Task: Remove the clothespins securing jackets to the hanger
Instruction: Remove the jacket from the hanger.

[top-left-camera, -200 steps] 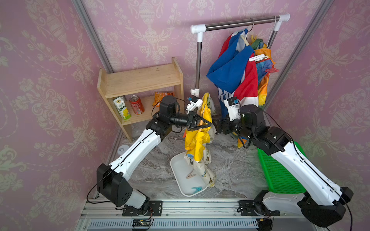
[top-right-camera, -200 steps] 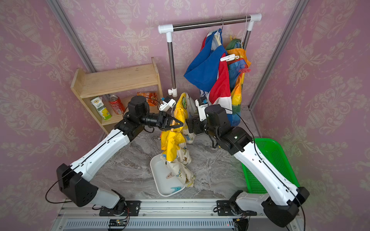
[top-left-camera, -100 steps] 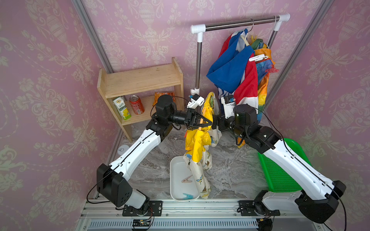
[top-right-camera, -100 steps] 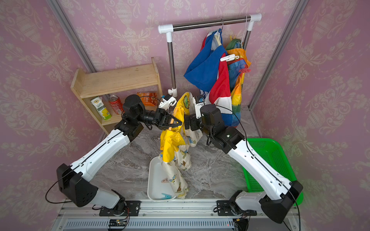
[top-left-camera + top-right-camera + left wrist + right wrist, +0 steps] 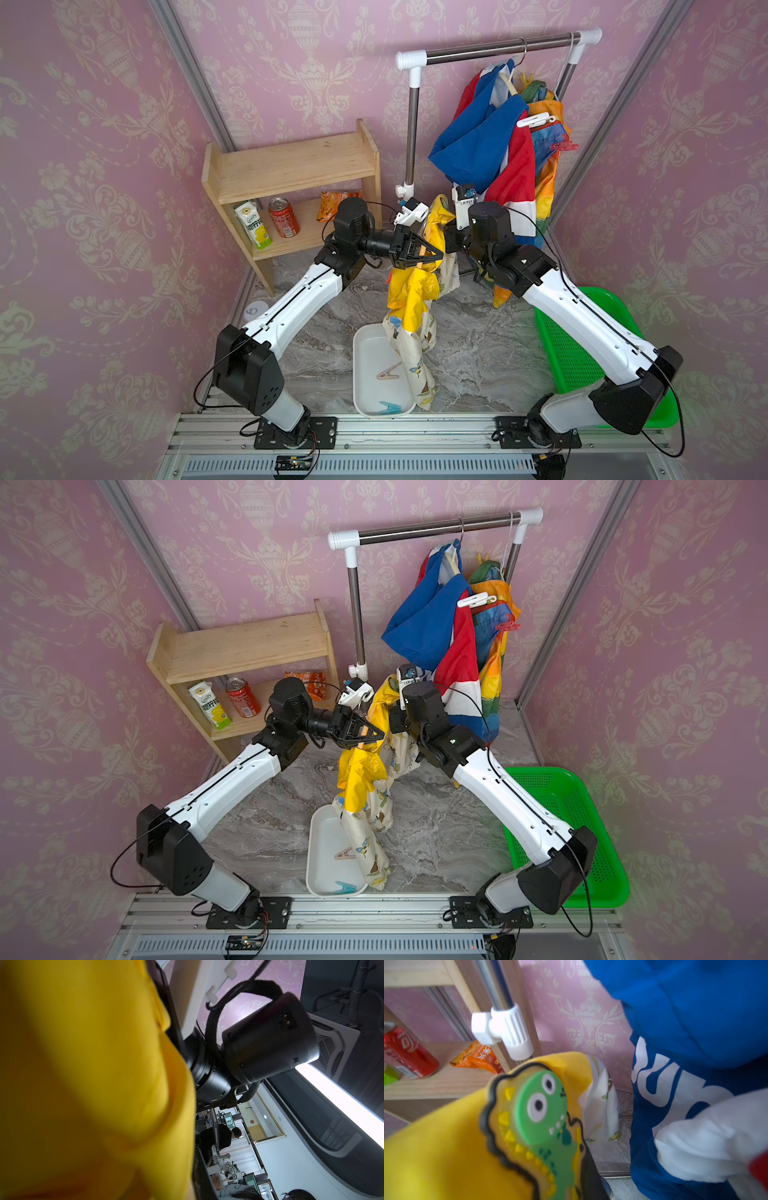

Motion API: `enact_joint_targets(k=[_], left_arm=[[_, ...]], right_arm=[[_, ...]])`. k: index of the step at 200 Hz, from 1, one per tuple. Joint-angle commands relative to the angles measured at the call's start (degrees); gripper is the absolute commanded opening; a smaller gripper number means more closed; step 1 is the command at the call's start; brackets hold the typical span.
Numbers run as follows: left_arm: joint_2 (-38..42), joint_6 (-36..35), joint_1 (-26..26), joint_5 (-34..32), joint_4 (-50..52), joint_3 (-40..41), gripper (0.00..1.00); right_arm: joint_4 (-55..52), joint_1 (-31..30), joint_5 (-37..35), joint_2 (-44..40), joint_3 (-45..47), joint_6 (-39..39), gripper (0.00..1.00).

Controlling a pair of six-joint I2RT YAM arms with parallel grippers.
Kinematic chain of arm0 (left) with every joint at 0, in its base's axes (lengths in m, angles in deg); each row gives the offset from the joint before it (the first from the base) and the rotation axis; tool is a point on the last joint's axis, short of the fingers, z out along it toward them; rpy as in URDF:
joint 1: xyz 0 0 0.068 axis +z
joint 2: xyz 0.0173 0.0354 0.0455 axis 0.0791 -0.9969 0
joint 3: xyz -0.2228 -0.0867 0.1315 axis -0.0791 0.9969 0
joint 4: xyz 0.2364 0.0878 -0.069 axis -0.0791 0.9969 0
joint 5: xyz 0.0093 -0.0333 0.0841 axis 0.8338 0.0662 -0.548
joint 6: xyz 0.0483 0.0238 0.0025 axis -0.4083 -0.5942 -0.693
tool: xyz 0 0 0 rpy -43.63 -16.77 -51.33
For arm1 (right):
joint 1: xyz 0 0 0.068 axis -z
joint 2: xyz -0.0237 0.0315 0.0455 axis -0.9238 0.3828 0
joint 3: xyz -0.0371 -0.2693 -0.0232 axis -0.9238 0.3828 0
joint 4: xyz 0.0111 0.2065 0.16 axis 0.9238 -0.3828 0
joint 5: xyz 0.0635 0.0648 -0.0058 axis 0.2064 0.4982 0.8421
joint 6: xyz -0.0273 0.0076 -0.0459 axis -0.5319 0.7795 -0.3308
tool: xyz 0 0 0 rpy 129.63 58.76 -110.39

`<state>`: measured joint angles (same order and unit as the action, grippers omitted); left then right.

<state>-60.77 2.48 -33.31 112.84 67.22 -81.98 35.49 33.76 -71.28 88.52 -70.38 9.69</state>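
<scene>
Top views, left gripper (image 5: pixel 436 254) clamped on hanger (image 5: pixel 422 250), right gripper (image 5: pixel 449 243) closed, tips hidden behind yellow jacket (image 5: pixel 411 291), white tray (image 5: pixel 365 374) below

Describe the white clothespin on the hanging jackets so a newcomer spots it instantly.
Look at the metal clothes rail at the back right, where two jackets hang. Near the shoulder, where the blue-red-white jacket meets the rainbow jacket, a white clothespin lies sideways. Its nearest neighbour, a red clothespin, sits lower and farther right.
</scene>
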Motion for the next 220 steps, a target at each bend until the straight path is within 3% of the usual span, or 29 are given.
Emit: enact_joint_targets(k=[1, 51, 84, 103, 112, 130, 140, 161, 179, 220], left_arm=[[-1.4, -2.5, -0.3, 1.4, -4.3, -3.1, 0.00], [-4.9, -2.5, 0.6, 1.0, -4.1, -6.0, 0.00], [-5.2, -4.3, 1.2, -0.4, -2.2, -5.7, 0.18], [-4.3, -11.9, 2.0, -1.8, 7.1, -6.3, 0.22], [-3.6, -19.9, 2.4, -5.7, 17.6, -8.0, 0.23], [-4.2, -42.5, 1.5, -13.4, 45.6, -16.7, 0.24], [-5.7, -49.1, 0.2, -16.4, 55.9, -21.7, 0.21], [-7.8, -53.8, -1.7, -21.7, 62.9, -27.0, 0.21], [-7.8, -57.9, -1.9, -30.4, 68.1, -28.9, 0.24], [-2.3, -61.0, -7.5, -53.8, 66.3, -23.4, 0.29]], right_arm=[[0.2, 2.4, -3.2, 0.7, -4.8, -0.6, 0.00], [-0.8, 8.5, -3.8, 4.1, -13.8, -1.2, 0.00], [-1.1, 10.7, -2.7, 6.7, -20.6, -2.1, 0.00], [-1.8, 10.9, -1.9, 8.0, -24.0, -2.5, 0.00], [-2.1, 10.9, -1.3, 8.4, -25.0, -2.6, 0.00], [-2.9, 10.8, -0.3, 8.9, -26.3, -2.1, 0.00], [-3.4, 10.9, 0.4, 9.2, -26.8, -1.3, 0.00], [-4.6, 10.8, 1.8, 10.0, -28.5, 0.4, 0.00], [-4.7, 10.8, 2.2, 10.3, -29.0, 0.7, 0.00], [-7.1, 10.7, 2.2, 11.2, -30.5, 0.5, 0.00]])
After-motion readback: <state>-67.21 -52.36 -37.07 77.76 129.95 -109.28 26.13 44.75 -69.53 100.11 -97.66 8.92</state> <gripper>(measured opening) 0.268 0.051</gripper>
